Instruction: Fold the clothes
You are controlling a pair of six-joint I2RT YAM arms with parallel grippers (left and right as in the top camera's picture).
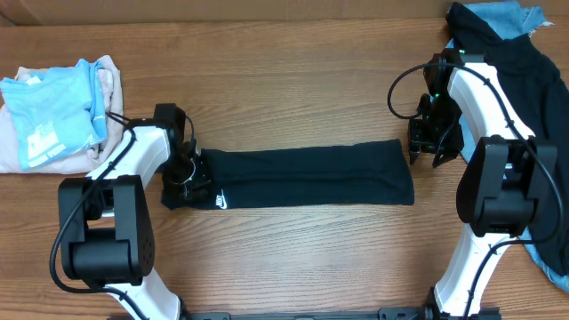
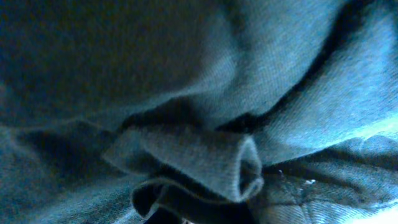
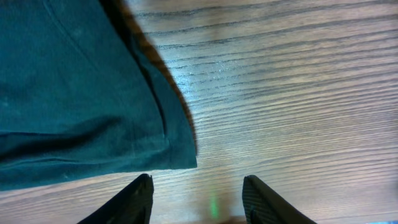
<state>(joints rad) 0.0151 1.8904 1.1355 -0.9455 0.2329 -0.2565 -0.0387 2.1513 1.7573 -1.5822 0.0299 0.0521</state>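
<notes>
Pinching the left end of the tee [image 1: 302, 176], folded into a long strip mid-table [image 1: 293, 267], with the left gripper [image 1: 188, 173] clamped on bunched cloth. Hovering the right gripper [image 3: 199, 186] half-open and empty, just beside the right corner. Likely best: sliding onto that hem, catching all layers before lifting evenly.

Wooden surface [image 1: 293, 89], grain running left to right. At left, a crumpled light-blue tee [image 1: 53, 111] with white print lies atop a pale beige garment [image 1: 108, 76]. At the far right corner, a blue denim garment [image 1: 507, 18] touches dark cloth [image 1: 533, 80].
</notes>
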